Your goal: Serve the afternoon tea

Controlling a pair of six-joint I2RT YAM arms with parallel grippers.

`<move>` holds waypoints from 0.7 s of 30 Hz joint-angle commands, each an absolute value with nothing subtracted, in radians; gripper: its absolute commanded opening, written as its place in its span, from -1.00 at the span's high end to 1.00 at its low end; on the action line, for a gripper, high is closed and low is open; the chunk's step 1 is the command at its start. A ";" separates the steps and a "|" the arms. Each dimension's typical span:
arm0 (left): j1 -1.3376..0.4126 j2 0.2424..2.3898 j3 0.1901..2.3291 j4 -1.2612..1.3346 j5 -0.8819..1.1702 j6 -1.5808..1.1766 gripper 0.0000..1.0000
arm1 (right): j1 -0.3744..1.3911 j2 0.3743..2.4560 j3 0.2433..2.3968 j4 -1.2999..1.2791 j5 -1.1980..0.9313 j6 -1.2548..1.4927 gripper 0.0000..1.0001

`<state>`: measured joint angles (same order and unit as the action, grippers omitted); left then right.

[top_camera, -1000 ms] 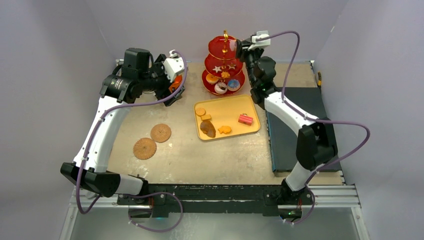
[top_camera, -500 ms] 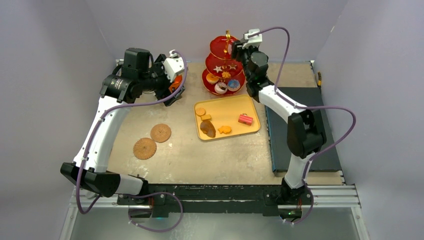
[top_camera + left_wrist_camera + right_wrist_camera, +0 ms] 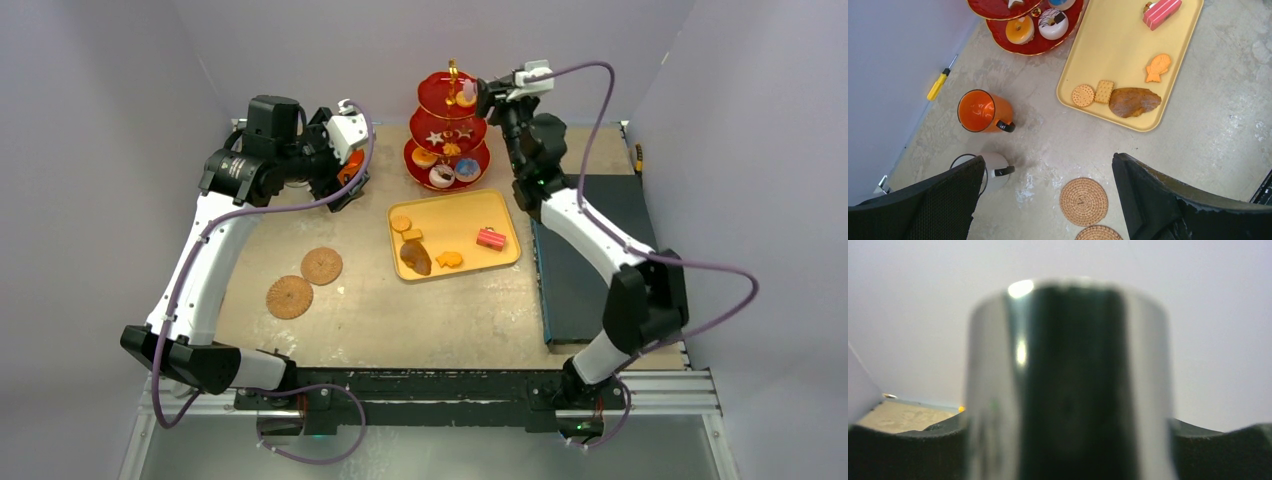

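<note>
The red three-tier stand (image 3: 450,140) stands at the back with pastries on all three tiers. An orange-yellow pastry (image 3: 466,97) lies on its top tier. My right gripper (image 3: 481,96) hovers just right of it, and its wrist view shows the jaws spread either side of a blurred shiny shape. My left gripper (image 3: 1048,165) hangs open and empty above the table. The orange mug (image 3: 979,111) and white mug (image 3: 993,167) stand below it, with two brown coasters (image 3: 1083,201) close by. Biscuits (image 3: 1082,95), a croissant (image 3: 1134,101) and a pink cake (image 3: 1161,11) lie on the yellow tray (image 3: 1128,35).
A yellow screwdriver (image 3: 940,84) lies by the back wall. A dark mat (image 3: 600,270) covers the table's right side. Walls close in on three sides. The coasters (image 3: 321,265) sit left of the tray (image 3: 470,215).
The right gripper has opened and drawn back slightly right from the top tier, leaving the orange-yellow pastry there. Its elbow swung right. The left arm has not moved.
</note>
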<state>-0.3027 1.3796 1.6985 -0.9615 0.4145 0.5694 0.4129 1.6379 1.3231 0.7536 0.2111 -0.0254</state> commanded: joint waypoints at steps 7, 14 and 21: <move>-0.304 1.358 1.723 -0.939 0.413 0.537 -0.97 | 0.603 1.359 1.015 0.806 0.221 -0.026 -0.26; -0.288 1.400 1.746 -0.942 0.371 0.473 -0.95 | 0.699 1.355 0.887 0.811 0.208 0.025 -0.24; -0.283 1.411 1.749 -0.930 0.340 0.458 -0.94 | 0.756 1.515 0.854 0.852 0.139 0.059 -0.25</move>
